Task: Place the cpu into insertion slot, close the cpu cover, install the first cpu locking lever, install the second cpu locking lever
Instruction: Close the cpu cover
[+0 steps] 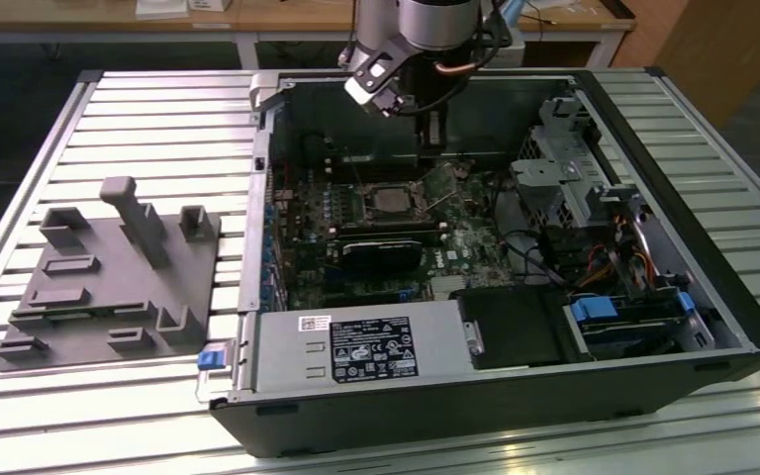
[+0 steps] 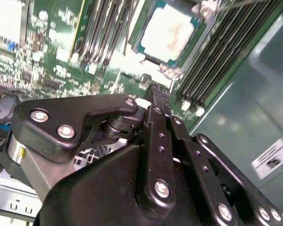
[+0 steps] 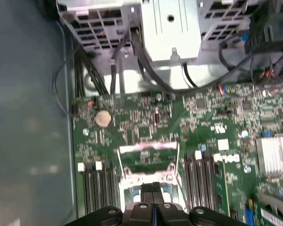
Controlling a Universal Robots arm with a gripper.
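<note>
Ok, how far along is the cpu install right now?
Done: the cpu sits in the insertion slot, but the cpu cover still stands open beside it. In hand: nothing; the gripper, shut, hovers just beside the slot. Left: a thin locking lever looks unlatched, so the locking seems unfinished.

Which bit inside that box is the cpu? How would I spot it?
Look inside the open computer case, at the green circuit board on its floor. Between two banks of long black memory slots lies the cpu: a small flat square whose pale silvery face stands out from the dark parts around it.
</note>
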